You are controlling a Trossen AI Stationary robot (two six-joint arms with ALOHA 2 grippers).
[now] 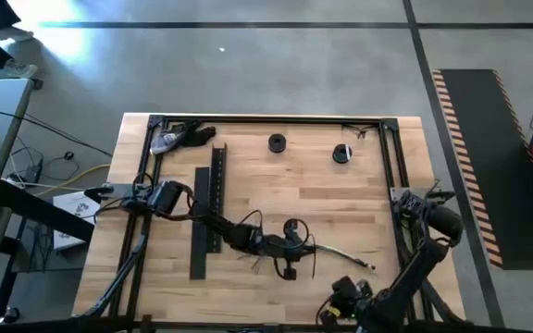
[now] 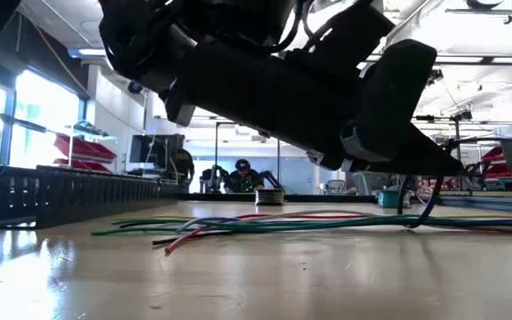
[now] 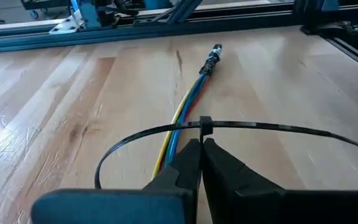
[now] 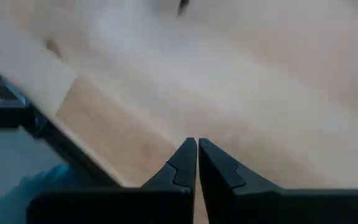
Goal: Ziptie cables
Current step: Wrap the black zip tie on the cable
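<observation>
The left end effector [image 3: 201,152] sits low over the middle of the tabletop [image 1: 340,199], its two dark fingers pressed together with no visible gap; whether they pinch anything cannot be told. Just ahead of the tips a thin black zip tie [image 3: 253,126] loops around the cables [image 3: 182,115] — a tight run of blue, yellow and red strands, smooth and glossy, ending in a small dark tip. In the low view the cables [image 2: 265,222] lie flat on the pale wood, fanning into separate green, red and blue ends.

The right end effector [image 4: 197,152] waits near the tabletop's front right edge, fingers likewise closed on nothing visible.

A long black slotted channel [image 1: 209,208] lies left of the cables — well apart from two small dark spools [image 1: 277,142] near the far edge.
</observation>
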